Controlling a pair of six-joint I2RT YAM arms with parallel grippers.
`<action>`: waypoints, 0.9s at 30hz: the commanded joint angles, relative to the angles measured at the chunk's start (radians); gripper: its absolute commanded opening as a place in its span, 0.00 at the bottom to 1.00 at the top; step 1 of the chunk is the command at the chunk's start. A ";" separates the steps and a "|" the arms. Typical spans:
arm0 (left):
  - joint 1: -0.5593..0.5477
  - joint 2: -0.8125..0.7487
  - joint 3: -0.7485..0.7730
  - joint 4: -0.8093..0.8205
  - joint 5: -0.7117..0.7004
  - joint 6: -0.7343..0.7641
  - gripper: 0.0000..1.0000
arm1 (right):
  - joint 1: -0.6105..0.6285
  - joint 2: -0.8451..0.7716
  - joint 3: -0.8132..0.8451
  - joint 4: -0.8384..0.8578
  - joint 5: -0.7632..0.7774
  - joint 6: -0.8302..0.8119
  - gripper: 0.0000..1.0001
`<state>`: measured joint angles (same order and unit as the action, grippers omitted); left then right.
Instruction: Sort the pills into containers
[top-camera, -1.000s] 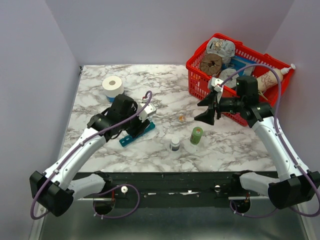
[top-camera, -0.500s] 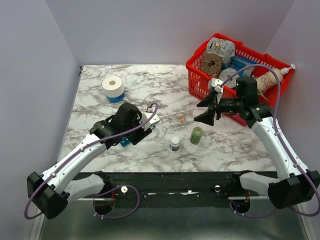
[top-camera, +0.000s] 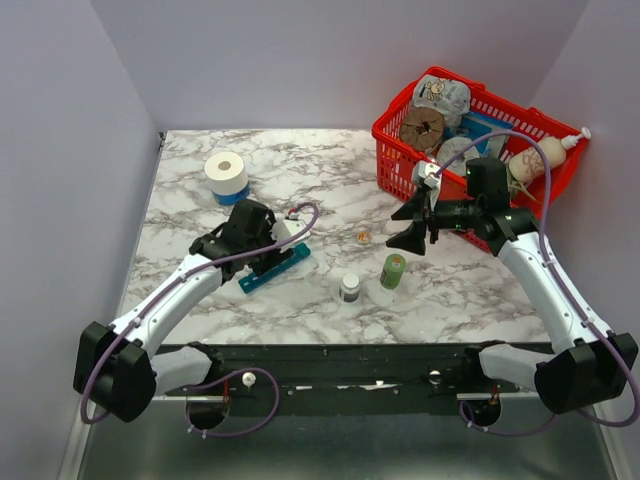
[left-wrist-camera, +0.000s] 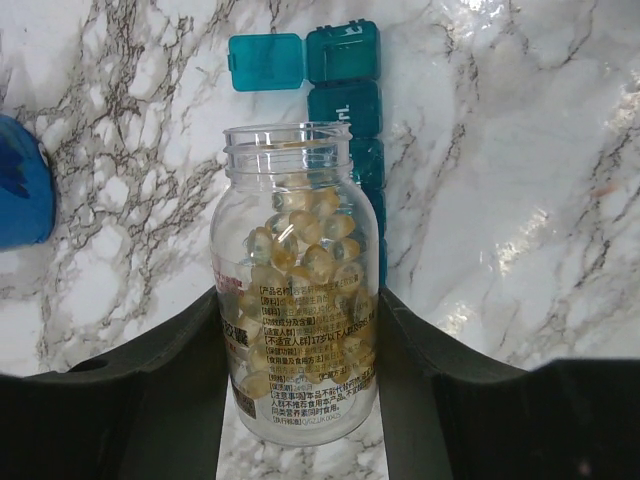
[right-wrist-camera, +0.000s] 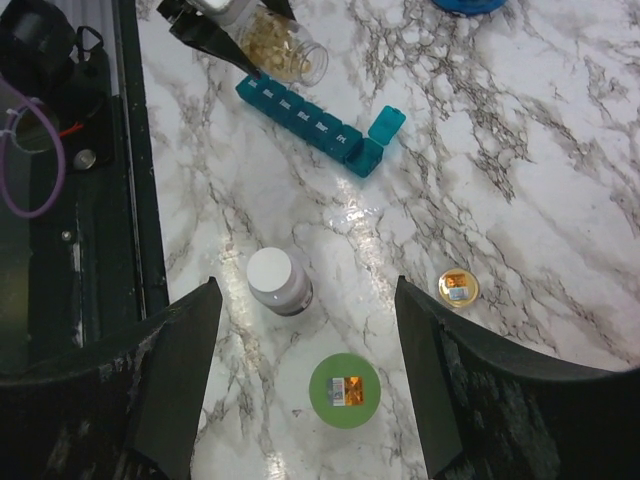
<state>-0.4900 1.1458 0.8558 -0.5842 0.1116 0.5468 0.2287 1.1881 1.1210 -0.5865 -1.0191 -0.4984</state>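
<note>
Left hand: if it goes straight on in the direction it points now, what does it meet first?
Probably the blue pill organiser, which lies just beyond the open mouth of the pill bottle held in the left hand. How high the bottle is above it is unclear.

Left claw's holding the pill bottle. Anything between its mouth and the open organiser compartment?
Nothing visible. The pill bottle is uncapped, and beyond its mouth the pill organiser's end compartment sits open, lid flipped aside. Remaining compartments look closed.
</note>
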 joint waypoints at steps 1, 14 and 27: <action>0.017 0.075 0.008 0.081 0.054 0.116 0.00 | -0.005 0.019 -0.033 0.048 -0.044 -0.012 0.79; 0.019 0.270 0.110 0.057 0.042 0.185 0.00 | -0.005 0.021 -0.038 0.048 -0.016 -0.011 0.79; 0.007 0.374 0.206 -0.031 -0.024 0.180 0.00 | -0.005 0.027 -0.035 0.048 0.008 -0.003 0.79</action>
<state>-0.4732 1.5024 1.0092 -0.5739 0.1265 0.7113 0.2287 1.2137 1.0927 -0.5686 -1.0176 -0.4980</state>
